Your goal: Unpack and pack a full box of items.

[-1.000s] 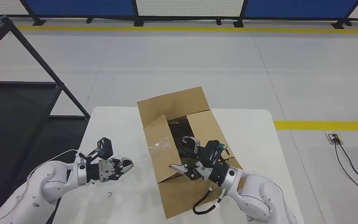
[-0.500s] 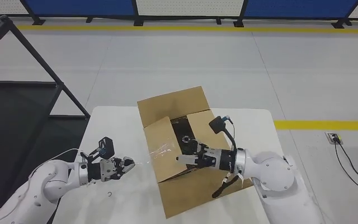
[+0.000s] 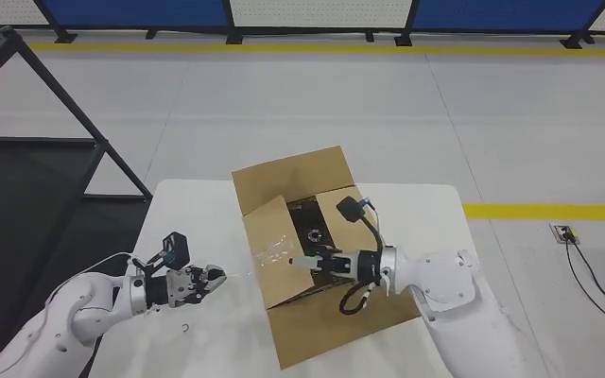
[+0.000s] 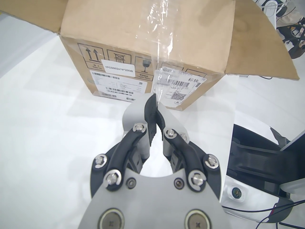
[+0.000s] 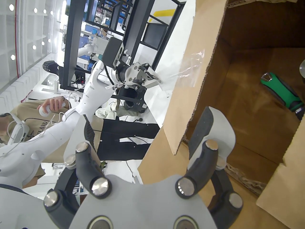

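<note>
An open cardboard box (image 3: 312,283) stands in the middle of the white table. My left gripper (image 4: 156,102) is shut on the free end of a clear tape strip (image 4: 162,24). The strip stretches from the fingers up to the box's near flap. In the top view this gripper (image 3: 212,276) sits left of the box. My right gripper (image 3: 307,266) is open at that same flap's edge (image 5: 190,77), with one finger (image 5: 210,129) on the inside of the box. A green-and-black item (image 5: 282,94) lies on the box floor.
The white table (image 3: 189,217) has free room left of the box, where a small ring (image 3: 186,328) lies. A black metal frame (image 3: 57,123) stands beyond the table's left edge. The box's front flap (image 3: 321,331) hangs toward the table's near edge.
My right arm has turned and its gripper has stayed near the left flap's edge. The left gripper stays put, holding the tape.
</note>
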`<control>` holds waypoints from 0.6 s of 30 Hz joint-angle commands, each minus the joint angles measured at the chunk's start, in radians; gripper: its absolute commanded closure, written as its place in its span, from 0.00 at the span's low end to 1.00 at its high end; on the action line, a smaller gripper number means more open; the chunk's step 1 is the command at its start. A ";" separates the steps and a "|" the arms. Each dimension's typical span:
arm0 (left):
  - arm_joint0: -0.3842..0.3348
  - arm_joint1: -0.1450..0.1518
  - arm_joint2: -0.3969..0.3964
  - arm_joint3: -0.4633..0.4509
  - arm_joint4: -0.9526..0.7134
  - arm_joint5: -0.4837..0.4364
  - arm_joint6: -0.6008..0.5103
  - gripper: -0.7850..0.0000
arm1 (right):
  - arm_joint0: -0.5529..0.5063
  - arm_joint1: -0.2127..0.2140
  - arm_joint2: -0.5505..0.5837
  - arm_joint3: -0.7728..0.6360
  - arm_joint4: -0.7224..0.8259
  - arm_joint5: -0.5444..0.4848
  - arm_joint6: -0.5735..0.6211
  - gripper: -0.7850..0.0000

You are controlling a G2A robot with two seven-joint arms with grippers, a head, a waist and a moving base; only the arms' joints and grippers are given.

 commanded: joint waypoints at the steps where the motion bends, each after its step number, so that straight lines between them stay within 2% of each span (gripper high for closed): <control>1: 0.005 0.001 -0.005 -0.001 0.002 0.000 0.003 1.00 | 0.023 0.001 -0.007 0.024 -0.010 0.016 -0.004 0.00; 3: 0.008 0.002 -0.008 -0.002 0.004 0.000 0.005 1.00 | 0.027 0.001 -0.015 0.030 0.012 0.003 -0.006 0.00; 4: 0.010 0.002 -0.009 -0.003 0.004 0.000 0.007 1.00 | 0.029 0.002 -0.015 0.035 0.015 0.001 -0.005 0.05; 7: 0.013 0.003 -0.011 -0.004 0.006 0.000 0.008 1.00 | 0.043 0.004 -0.036 0.051 0.007 0.026 0.027 0.37; 9: 0.014 0.003 -0.013 -0.004 0.006 0.000 0.010 1.00 | 0.055 0.005 -0.055 0.062 -0.001 0.043 0.047 0.50; 12: 0.015 0.002 -0.014 -0.004 0.007 0.000 0.011 1.00 | 0.074 0.005 -0.073 0.081 0.009 0.055 0.069 0.64; 14: 0.015 0.002 -0.016 -0.005 0.008 0.000 0.010 1.00 | 0.085 0.006 -0.086 0.093 0.008 0.064 0.082 0.76; 16: 0.015 0.003 -0.017 -0.005 0.009 0.000 0.011 1.00 | 0.097 0.006 -0.095 0.106 0.010 0.071 0.084 0.95; 17: 0.015 0.003 -0.017 -0.006 0.009 0.000 0.011 1.00 | 0.101 0.006 -0.099 0.111 0.010 0.074 0.082 1.00; 18: 0.016 0.003 -0.017 -0.006 0.009 0.000 0.011 1.00 | 0.105 0.006 -0.103 0.115 0.012 0.075 0.082 1.00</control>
